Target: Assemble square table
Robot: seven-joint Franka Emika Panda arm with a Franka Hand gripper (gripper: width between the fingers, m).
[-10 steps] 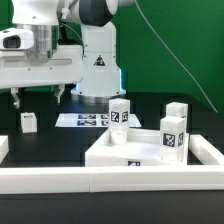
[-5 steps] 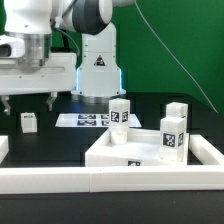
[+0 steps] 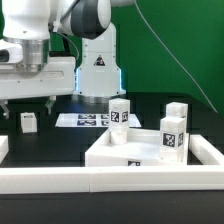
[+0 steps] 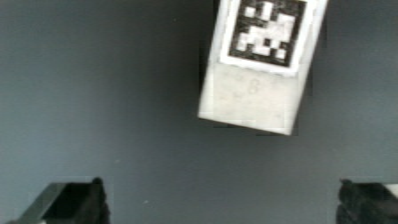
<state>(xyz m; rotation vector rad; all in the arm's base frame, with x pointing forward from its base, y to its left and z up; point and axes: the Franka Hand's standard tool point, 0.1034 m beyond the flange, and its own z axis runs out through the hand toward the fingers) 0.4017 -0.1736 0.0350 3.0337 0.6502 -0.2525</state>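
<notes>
Backdrop: green curtain behind a black table (image 3: 60,145), with the white robot base at upper centre of the exterior view.
Hand: hand (image 3: 28,100) hangs at the left of the exterior view, fingers spread wide, grasping nothing.
Nearest leg: small white leg (image 3: 28,122) stands on the table just below the hand; in the wrist view this leg (image 4: 260,66) lies ahead of the dark fingertips (image 4: 71,200), its long axis roughly across the line between them.
Tabletop: square slab (image 3: 150,150) sits at lower right, well apart from the hand.
Slab contents: one tagged leg (image 3: 173,135) stands on its back left.
Other legs: two more (image 3: 120,112) (image 3: 177,109) stand on the slab's right side.
Marker board: marker board (image 3: 80,120) lies flat at centre.
Next move, judged: descend and straddle the leg.
</notes>
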